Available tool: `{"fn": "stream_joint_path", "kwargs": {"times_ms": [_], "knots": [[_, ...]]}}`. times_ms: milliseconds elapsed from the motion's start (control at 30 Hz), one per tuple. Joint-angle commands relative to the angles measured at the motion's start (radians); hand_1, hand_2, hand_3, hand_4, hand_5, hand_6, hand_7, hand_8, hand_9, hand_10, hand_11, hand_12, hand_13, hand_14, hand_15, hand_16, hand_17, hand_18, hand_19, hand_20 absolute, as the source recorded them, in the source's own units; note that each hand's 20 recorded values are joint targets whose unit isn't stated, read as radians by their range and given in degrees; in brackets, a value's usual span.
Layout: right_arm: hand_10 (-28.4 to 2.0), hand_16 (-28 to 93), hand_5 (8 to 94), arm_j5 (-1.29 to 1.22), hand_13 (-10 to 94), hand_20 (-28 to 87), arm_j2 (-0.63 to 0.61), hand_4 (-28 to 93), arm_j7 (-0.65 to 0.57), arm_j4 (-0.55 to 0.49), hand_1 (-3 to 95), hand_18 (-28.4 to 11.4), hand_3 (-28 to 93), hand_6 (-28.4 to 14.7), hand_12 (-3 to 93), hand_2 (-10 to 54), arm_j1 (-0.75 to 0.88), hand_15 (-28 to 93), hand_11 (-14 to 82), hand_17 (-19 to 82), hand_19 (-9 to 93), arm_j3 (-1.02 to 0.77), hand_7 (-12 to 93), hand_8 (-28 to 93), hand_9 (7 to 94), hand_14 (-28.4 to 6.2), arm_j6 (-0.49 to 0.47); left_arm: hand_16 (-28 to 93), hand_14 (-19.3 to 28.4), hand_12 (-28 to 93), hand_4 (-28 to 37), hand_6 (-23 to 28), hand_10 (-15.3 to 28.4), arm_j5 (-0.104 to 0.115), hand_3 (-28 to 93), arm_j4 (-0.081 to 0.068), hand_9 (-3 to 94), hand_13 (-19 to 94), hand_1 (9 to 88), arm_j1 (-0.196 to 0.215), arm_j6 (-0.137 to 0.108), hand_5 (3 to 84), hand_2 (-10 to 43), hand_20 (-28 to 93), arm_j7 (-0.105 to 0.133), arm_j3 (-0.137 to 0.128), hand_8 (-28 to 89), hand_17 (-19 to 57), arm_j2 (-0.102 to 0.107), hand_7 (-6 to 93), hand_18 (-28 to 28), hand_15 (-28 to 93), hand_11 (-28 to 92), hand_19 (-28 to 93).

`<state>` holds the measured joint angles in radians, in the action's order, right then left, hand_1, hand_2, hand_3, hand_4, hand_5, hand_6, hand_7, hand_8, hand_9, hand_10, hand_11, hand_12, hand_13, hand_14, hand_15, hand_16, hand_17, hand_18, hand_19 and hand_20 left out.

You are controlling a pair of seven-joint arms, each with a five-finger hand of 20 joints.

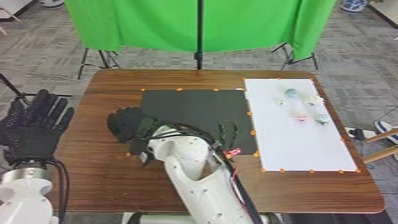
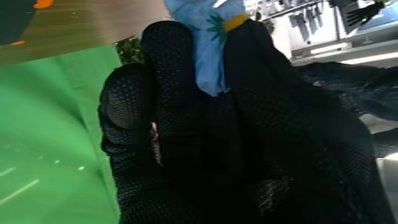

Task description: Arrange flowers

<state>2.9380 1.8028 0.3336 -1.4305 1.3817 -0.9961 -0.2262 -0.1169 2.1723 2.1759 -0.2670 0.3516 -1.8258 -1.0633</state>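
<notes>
At the black mat (image 1: 200, 107), the right hand (image 1: 131, 124) has its fingers curled closed.

We see even, bright light in the head view, the white rectangular sheet (image 1: 293, 145) palest at frame right. In the right wrist view we find glints on the green cloth (image 2: 44, 125) and glaring white light strips (image 2: 330, 48).

the head view looks forward and down over the counter (image 1: 98, 170); the right wrist view looks from very close along the right robot hand (image 1: 130, 125). both share part of the counter and green cloth (image 1: 147, 30).
</notes>
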Motion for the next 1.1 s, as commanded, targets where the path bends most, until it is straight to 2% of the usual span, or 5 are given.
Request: {"fn": "stream_joint_path", "kwargs": {"times_ms": [33,500,767,867,1100], "knots": [[-12.1,45,69.1,0.619,68,37,0.013,-28,0.022,0.019,66.6,-20.3,68,-2.3,46.9,-9.5,-0.011,44,14.5,38,81,-0.001,32,5,77.6,-7.0,0.064,-5,15.5,14,-28.3,8.9,15.2,0.020,72,-0.005,43.6,33,29.4,-0.004,-0.001,49.8,14.0,17,0.009,0.016,-9,-3.8,0.008,17.4,14.9,41,26,34],[-13.2,44,66.8,0.648,64,37,-0.048,-28,-0.090,-0.010,66.2,-20.9,67,-3.1,44.4,-9.5,-0.037,43,12.1,36,80,0.100,26,4,74.5,-7.8,-0.143,-5,15.5,14,-28.3,8.9,15.3,0.039,72,-0.004,43.5,33,29.6,-0.002,0.028,49.9,14.1,17,0.012,0.020,-9,-3.8,0.005,17.5,14.9,41,26,34],[-14.0,43,68.1,0.618,64,37,-0.064,-28,-0.232,0.015,65.9,-21.6,66,-4.4,43.7,-9.5,-0.045,45,12.5,36,81,0.112,24,5,75.2,-8.6,-0.106,-5,15.5,14,-28.3,8.8,15.3,0.037,72,-0.007,43.6,33,29.6,-0.004,0.034,49.9,13.9,17,0.005,0.029,-9,-3.7,0.002,17.4,14.8,42,26,34],[-14.3,42,68.3,0.622,64,36,-0.069,-28,-0.239,0.012,65.8,-21.9,66,-4.7,43.8,-9.5,-0.057,46,12.7,36,81,0.121,23,6,74.9,-8.9,-0.171,-5,15.5,14,-28.3,8.8,15.2,0.041,72,-0.009,43.6,33,29.6,-0.003,0.036,49.8,13.9,17,0.006,0.030,-9,-3.7,0.006,17.4,14.8,42,26,33],[-15.5,42,67.0,0.625,62,37,-0.079,-28,-0.304,0.019,65.2,-23.8,66,-5.0,43.6,-9.5,-0.063,48,12.5,35,83,0.137,21,4,73.0,-10.5,-0.167,-5,15.5,14,-28.3,8.8,15.2,0.050,72,-0.011,43.5,33,29.5,-0.001,0.035,49.8,13.8,17,0.007,0.026,-9,-3.6,0.001,17.4,14.8,41,26,33]]}}
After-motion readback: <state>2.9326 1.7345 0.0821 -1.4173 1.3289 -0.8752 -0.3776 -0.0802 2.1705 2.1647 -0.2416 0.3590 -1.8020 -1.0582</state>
